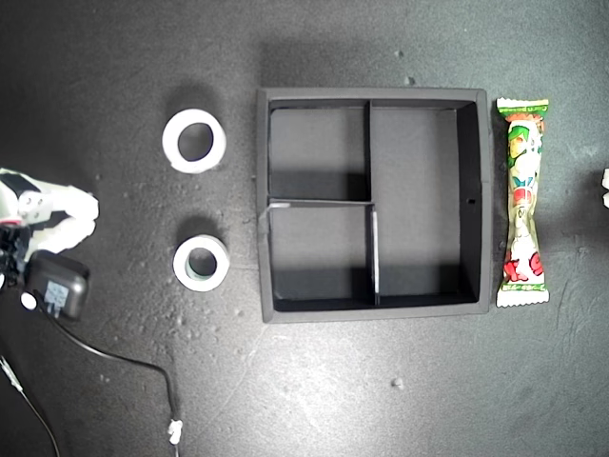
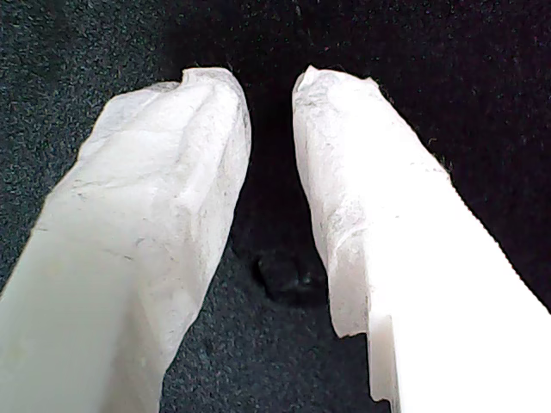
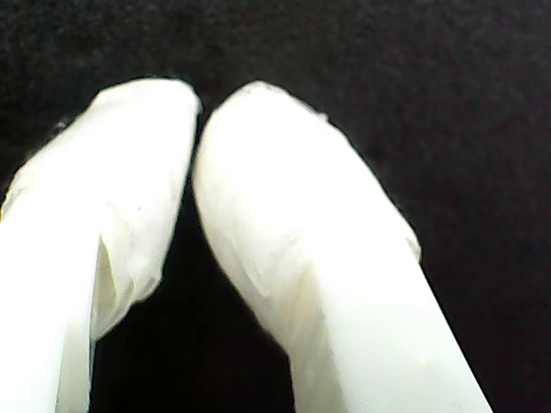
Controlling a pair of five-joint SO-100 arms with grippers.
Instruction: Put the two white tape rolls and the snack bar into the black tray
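1. The square matte black tray (image 1: 485, 205) sits flat at the middle of the exterior view, with two small square sections on that view's left and one long section on its right; all three hold nothing.
2. The wider white ring-shaped tape roll (image 1: 194, 140) lies flat, hole up, just off the tray's left wall in the exterior view.
3. The smaller, greyish-edged white tape roll (image 1: 201, 263) lies flat below it in that view.
4. The long green-and-white crinkle-ended snack bar (image 1: 522, 203) lies along the tray's right wall, outside.
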